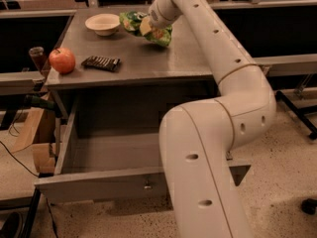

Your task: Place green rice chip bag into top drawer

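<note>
On the desk (163,63), an apple (62,60) sat at the left edge, with a dark snack bar (101,62) just beside it and a pale bowl (102,24) farther back. Right of the bowl hung the green rice chip bag (161,34), above the rear of the desk and tilted, with the tool (147,26) pressed into its upper middle. The tool was clamped on the bag, not merely resting on it.

The bag looked light, crinkly and soft. Its film would likely slip and crumple, and the chips inside would break under a hard squeeze, so a pinch on a gathered fold or the sealed top edge seemed the safer hold.

Below, the top drawer (109,152) stood pulled out, its floor bare from the left wall across. The front panel with its small pull (147,185) formed a lip, and the desk's front edge overhung the drawer's rear. To the right, the robot's own arm (198,148) crossed over the drawer, so the open room appeared to lie left of centre.
</note>
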